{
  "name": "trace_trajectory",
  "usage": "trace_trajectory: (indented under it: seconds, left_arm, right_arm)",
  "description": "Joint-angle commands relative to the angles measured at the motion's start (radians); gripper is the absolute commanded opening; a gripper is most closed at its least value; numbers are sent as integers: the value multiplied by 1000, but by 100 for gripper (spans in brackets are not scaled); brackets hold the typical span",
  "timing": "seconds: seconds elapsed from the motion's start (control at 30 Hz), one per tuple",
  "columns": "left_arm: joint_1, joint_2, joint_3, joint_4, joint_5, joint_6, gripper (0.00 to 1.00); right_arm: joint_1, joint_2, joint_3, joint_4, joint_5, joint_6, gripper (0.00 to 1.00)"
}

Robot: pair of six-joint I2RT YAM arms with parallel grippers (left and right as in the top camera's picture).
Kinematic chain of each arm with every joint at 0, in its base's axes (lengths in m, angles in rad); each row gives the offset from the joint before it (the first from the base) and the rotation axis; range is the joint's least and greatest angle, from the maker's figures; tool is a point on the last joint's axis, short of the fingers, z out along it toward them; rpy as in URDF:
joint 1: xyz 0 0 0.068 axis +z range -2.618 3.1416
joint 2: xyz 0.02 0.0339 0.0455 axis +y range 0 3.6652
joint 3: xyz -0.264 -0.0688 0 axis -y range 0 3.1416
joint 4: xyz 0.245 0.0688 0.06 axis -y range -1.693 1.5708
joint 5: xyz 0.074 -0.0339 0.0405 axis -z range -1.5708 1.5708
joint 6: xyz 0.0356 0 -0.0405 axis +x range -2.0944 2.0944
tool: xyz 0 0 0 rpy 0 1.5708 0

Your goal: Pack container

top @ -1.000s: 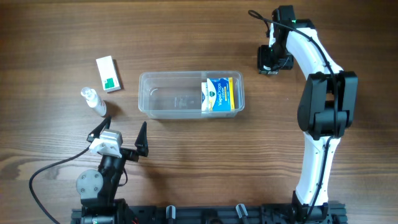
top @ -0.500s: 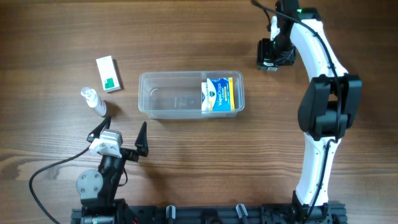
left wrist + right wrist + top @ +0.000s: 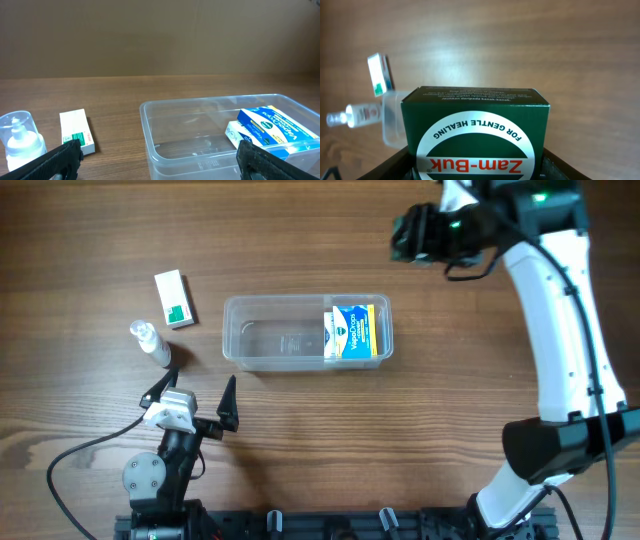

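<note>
Two arms at a wooden table [image 3: 300,440], one per side.

Far left: white box [image 3: 174,299] with a green marking, flat on the table and well apart from the container. Just nearer than it: spray bottle [image 3: 152,343] with a clear cap, upright as seen in the left wrist view.

Pose of left arm [image 3: 160,470]: folded compactly over its base at the near left edge, with the wrist low and pointing toward the far side of the table. State of left gripper [image 3: 195,392]: released, with fingers spread wide and nothing between them. Outer fingertip near the spray bottle, not touching.

Centre: container [image 3: 240,330], clear plastic, resting on the table with its long side running left to right. Left and middle portions bare. At the right end, inside: blue and yellow box [image 3: 352,330] labelled VapoDrops, close against the right wall.

Pose of right arm [image 3: 565,320]: rising from the near right edge, with white links reaching to the far side and the wrist bent toward the left. State of right gripper [image 3: 415,232]: clenched on a green box [image 3: 477,135] labelled Zam-Buk. Held off the table, beyond the far right corner of the container and apart from it.
</note>
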Motion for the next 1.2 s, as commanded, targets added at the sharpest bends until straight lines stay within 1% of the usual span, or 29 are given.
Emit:
trace_trajectory:
  seconds: [0.0,0.1,0.17,0.3,0.4,0.53,0.8,0.87,0.93,0.97,1.03,1.07,1.1,1.13,1.17]
  left_arm:
    - [8,-6,-3,-4,12,15,100]
    - [8,-6,-3,-4,12,15,100]
    - [8,-6,-3,-4,12,15,100]
    - [8,-6,-3,-4,12,15,100]
    - [8,-6,-3,-4,12,15,100]
    - [8,-6,-3,-4,12,15,100]
    - [8,-6,-3,-4,12,15,100]
    - [8,-6,-3,-4,12,15,100]
    - [8,-6,-3,-4,12,15,100]
    - [8,-6,-3,-4,12,15,100]
    - [8,-6,-3,-4,12,15,100]
    - [8,-6,-3,-4,12,15,100]
    - [8,-6,-3,-4,12,15,100]
    - [8,-6,-3,-4,12,15,100]
    - [8,-6,-3,-4,12,15,100]
  right_arm:
    - [109,12,-25,-47,115,68,67]
    - [178,16,-61,-72,141,111,67]
    - [201,21,-104,-53,155,128,67]
    - [203,21,-233,-9,164,142,68]
    - [203,21,-355,68,162,112,70]
    - [203,21,-435,140,130,109,70]
    - [203,20,-431,201,126,116,71]
    - [202,20,-401,209,126,117,72]
    - [198,19,-334,208,127,117,77]
    - [190,18,-286,199,141,134,83]
    - [149,10,-187,157,201,143,90]
    - [133,9,-163,137,220,143,92]
    - [109,9,-135,106,250,143,97]
    - [79,6,-119,72,280,142,100]
    - [42,2,-118,40,311,143,99]
